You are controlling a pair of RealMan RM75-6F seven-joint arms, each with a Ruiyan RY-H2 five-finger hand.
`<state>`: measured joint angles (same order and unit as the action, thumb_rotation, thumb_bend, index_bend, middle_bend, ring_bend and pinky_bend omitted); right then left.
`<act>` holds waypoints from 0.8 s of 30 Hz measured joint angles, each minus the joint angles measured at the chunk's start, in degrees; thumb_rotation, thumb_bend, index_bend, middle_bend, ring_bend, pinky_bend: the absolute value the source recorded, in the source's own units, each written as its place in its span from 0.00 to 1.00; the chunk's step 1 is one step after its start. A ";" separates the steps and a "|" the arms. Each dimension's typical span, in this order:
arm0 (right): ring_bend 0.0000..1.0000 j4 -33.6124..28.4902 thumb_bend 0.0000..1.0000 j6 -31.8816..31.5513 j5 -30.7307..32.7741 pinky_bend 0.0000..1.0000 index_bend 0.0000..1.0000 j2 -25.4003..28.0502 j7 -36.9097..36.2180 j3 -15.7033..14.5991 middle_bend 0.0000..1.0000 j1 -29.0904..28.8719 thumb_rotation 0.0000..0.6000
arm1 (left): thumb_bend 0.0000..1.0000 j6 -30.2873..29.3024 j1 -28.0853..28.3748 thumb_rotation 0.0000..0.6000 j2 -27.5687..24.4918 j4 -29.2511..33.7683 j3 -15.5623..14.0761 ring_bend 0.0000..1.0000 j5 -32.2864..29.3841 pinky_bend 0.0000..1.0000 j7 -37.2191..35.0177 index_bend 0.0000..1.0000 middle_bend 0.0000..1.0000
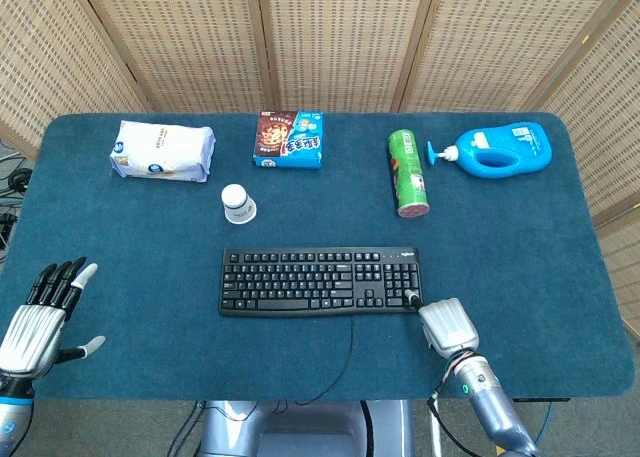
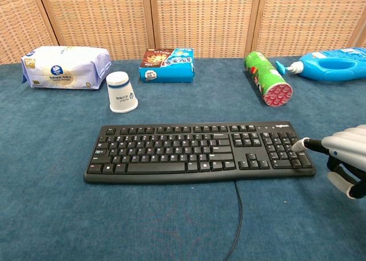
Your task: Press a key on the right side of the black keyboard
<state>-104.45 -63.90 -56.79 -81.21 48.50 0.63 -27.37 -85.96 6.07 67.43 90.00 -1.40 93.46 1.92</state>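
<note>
The black keyboard point(image 1: 320, 281) lies flat near the table's front middle, also in the chest view point(image 2: 200, 151). My right hand point(image 1: 450, 327) sits just off the keyboard's near right corner, one finger stretched out and the others curled under. That fingertip point(image 2: 301, 145) is over the keys at the right edge of the number pad; whether it touches a key or pushes one down is unclear. My left hand point(image 1: 35, 322) hovers off the table's front left edge, fingers spread, holding nothing; the chest view does not show it.
Along the back stand a white bag point(image 1: 162, 150), a cookie box point(image 1: 289, 139), a green can point(image 1: 407, 173) on its side and a blue bottle point(image 1: 500, 148). An upturned paper cup point(image 1: 238, 203) stands behind the keyboard. The keyboard's cable point(image 1: 350, 347) runs off the front edge.
</note>
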 measured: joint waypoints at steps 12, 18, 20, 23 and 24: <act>0.70 1.60 0.67 0.16 1.71 0.54 0.12 -0.88 -0.79 -0.71 0.74 -1.01 1.00 | 0.00 0.58 0.19 1.00 0.12 -0.06 -0.06 0.00 -0.29 0.00 0.19 0.00 0.00; 0.70 2.11 0.67 0.01 2.28 0.54 0.13 -1.12 -0.82 -0.84 0.74 -1.47 1.00 | 0.00 0.68 0.22 1.00 0.23 -0.15 -0.21 0.00 -0.15 0.00 0.39 0.00 0.00; 0.70 2.16 0.67 -0.05 2.48 0.54 0.13 -1.18 -0.82 -0.96 0.74 -1.60 1.00 | 0.00 0.71 0.22 1.00 0.23 -0.16 -0.23 0.00 -0.17 0.00 0.40 0.00 0.00; 0.70 2.26 0.67 -0.10 2.73 0.54 0.13 -1.32 -0.86 -1.17 0.74 -1.79 1.00 | 0.00 0.64 0.21 1.00 0.26 -0.18 -0.26 0.00 -0.07 0.00 0.46 0.00 0.00; 0.70 2.31 0.67 -0.11 2.75 0.54 0.13 -1.38 -0.89 -1.25 0.74 -1.84 1.00 | 0.00 0.64 0.22 1.00 0.27 -0.18 -0.25 0.00 -0.08 0.00 0.44 0.00 0.00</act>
<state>-102.14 -64.01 -54.04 -82.58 47.61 -0.62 -29.21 -85.32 6.29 67.70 89.82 -1.66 93.38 2.36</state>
